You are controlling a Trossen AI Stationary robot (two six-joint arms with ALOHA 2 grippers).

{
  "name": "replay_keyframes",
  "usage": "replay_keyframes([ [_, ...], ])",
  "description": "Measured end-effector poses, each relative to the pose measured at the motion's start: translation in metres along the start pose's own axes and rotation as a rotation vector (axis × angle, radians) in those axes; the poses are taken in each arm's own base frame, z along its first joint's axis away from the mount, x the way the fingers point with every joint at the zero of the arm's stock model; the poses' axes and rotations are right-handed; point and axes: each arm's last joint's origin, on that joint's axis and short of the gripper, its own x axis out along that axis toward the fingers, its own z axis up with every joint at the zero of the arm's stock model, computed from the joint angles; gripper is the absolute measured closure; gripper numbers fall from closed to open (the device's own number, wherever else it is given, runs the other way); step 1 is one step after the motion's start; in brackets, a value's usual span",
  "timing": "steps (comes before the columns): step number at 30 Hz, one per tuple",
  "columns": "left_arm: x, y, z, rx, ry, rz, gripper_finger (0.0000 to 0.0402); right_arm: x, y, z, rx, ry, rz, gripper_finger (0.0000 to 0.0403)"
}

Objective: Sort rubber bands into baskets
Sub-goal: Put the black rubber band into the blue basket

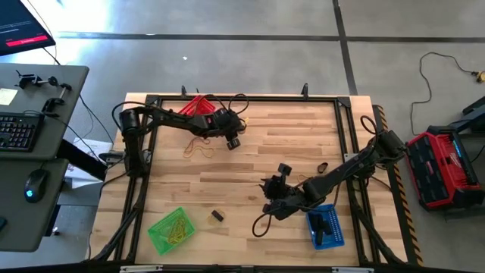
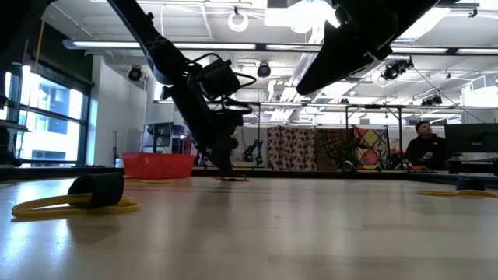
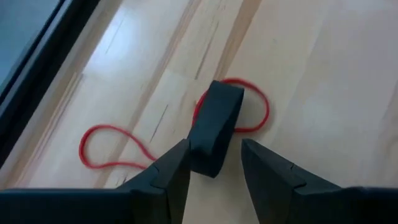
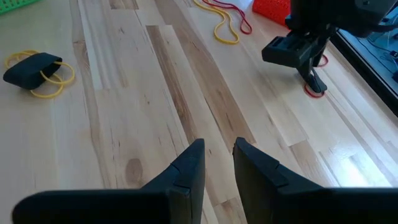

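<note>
A thick black rubber band (image 3: 214, 127) stands on edge on the wood, across a red rubber band (image 3: 256, 107). A second red band (image 3: 112, 149) lies beside it. My left gripper (image 3: 214, 163) (image 1: 233, 141) is open and slants down, one finger on each side of the black band's nearer end. It is just to the right of the red basket (image 1: 198, 106). My right gripper (image 4: 216, 155) (image 1: 267, 199) hovers near the blue basket (image 1: 326, 226), a narrow gap between its fingers and nothing in it. The green basket (image 1: 172, 230) holds yellow bands. My left gripper comes at the black band's nearer end (image 3: 205, 163) slanting down from above, fingers along the band's flat sides. One finger (image 3: 177, 168) is right against the band, and I cannot tell whether it touches. A gap shows at the other finger (image 3: 264, 171).
Yellow bands (image 1: 198, 149) lie left of my left gripper. Another black band (image 4: 31, 68) sits on yellow loops (image 2: 70, 206) at the near middle. A dark band (image 1: 322, 167) lies right of centre. A black frame (image 1: 242, 98) rims the table.
</note>
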Motion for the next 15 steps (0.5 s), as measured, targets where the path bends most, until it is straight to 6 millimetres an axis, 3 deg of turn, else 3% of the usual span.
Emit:
replay_keyframes([
  [6,0.0004,0.0015,0.0,0.026,0.0,0.002,0.029,0.0,0.0,-0.0001,-0.001,0.001,0.0,0.033],
  [12,-0.0002,0.0015,0.0004,0.05,-0.002,0.003,0.0379,0.0,-0.0001,-0.0001,-0.002,0.001,-0.001,0.033],
  [15,-0.0023,0.0,0.0015,0.076,-0.006,0.027,0.0395,0.0,-0.0001,-0.0002,-0.002,0.001,-0.001,0.033],
])
